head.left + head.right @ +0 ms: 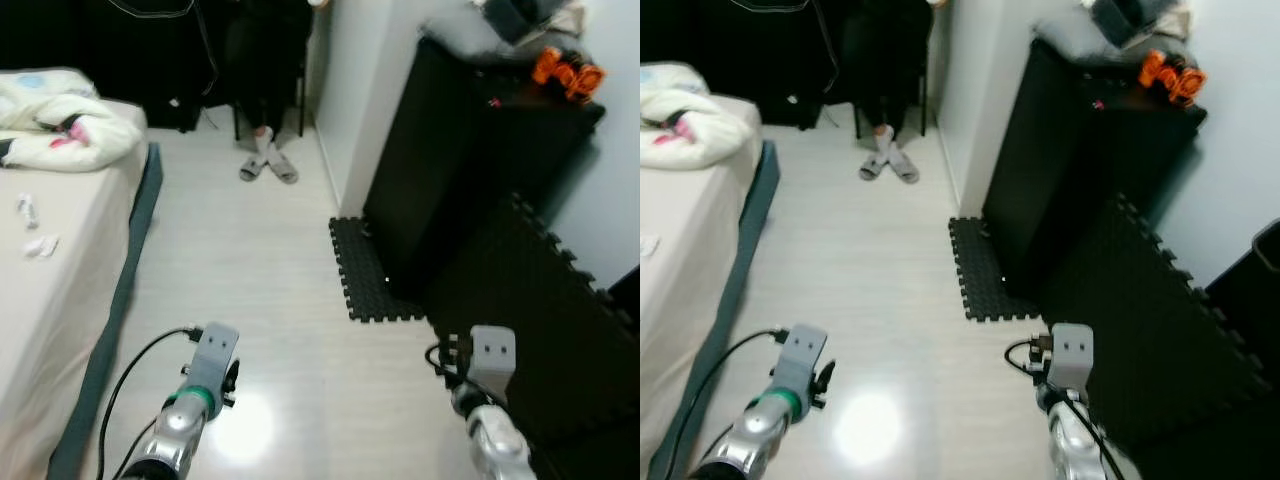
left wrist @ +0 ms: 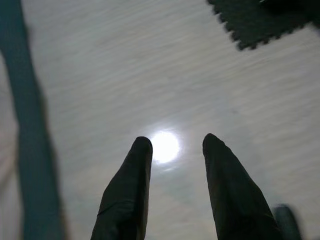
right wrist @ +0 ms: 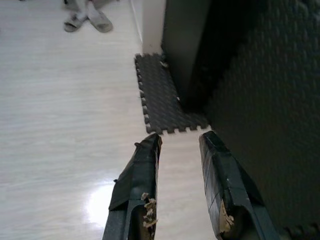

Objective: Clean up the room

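The robot stands on the pale floor (image 1: 250, 290) between the bed (image 1: 60, 300) and a black cabinet (image 1: 450, 150), and both arms hang low in front of it, probably because nothing is chosen yet. The left gripper (image 2: 172, 190) and the right gripper (image 3: 180, 192) both have their fingers spread and hold nothing. Things to tidy seem to be small white scraps (image 1: 35, 235) near the bed's left edge and a rumpled blanket (image 1: 60, 125) at its far end, while a seated person's slippers (image 1: 268, 165) rest on the floor beyond.
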`<state>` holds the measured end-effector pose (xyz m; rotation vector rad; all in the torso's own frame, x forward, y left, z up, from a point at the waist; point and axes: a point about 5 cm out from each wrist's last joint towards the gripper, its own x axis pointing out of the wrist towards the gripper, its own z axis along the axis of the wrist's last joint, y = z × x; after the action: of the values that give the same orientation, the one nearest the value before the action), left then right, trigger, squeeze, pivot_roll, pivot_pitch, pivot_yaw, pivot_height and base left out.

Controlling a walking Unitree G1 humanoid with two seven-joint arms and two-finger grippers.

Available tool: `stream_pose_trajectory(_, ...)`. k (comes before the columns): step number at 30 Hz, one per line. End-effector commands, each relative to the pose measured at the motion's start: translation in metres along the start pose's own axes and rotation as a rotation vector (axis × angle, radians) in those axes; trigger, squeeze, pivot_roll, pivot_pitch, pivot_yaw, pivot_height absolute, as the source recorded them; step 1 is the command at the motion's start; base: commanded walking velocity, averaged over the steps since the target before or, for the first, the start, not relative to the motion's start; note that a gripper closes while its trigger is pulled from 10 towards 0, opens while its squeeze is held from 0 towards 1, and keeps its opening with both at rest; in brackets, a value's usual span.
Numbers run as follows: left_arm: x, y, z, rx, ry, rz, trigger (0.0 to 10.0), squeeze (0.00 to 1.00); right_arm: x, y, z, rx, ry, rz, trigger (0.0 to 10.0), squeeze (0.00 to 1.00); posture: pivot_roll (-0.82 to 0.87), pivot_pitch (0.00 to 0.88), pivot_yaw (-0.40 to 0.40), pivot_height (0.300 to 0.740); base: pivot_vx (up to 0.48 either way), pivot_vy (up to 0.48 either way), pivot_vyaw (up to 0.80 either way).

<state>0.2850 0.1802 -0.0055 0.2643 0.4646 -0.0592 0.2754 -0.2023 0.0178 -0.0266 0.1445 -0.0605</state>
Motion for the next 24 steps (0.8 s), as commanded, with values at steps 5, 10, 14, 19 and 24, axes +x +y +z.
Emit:
stream_pose_trajectory(5, -0.003, -0.005, -0.002, -0.002, -0.021, 0.012, 10.0, 0.0, 0.008, 0.01, 0.004, -0.017, 0.008, 0.059, 10.0, 0.0, 0.05, 0.056, -0.038, 0.74, 0.343, 0.0, -0.8)
stream_pose_trajectory(10, -0.003, -0.003, -0.001, -0.006, -0.038, 0.024, 10.0, 0.0, 0.013, 0.016, 0.009, -0.02, 0.005, 0.083, 10.0, 0.0, 0.07, 0.057, -0.051, 0.74, 0.338, 0.0, -0.8)
stream_pose_trajectory(14, -0.003, -0.003, 0.001, -0.008, -0.051, 0.034, 10.0, 0.0, 0.017, 0.022, 0.014, -0.031, -0.009, 0.109, 10.0, 0.0, 0.08, 0.057, -0.059, 0.74, 0.338, 0.0, -0.4)
stream_pose_trajectory(19, -0.003, -0.004, 0.003, 0.003, -0.06, 0.03, 10.0, 0.0, 0.018, 0.023, 0.016, -0.041, -0.019, 0.117, 10.0, 0.0, 0.08, 0.057, -0.059, 0.74, 0.364, 0.0, 0.0)
stream_pose_trajectory(24, -0.002, -0.004, 0.005, 0.025, -0.062, 0.025, 10.0, 0.0, 0.017, 0.029, 0.016, -0.038, -0.032, 0.135, 10.0, 0.0, 0.06, 0.059, -0.045, 0.74, 0.397, 0.0, 0.0)
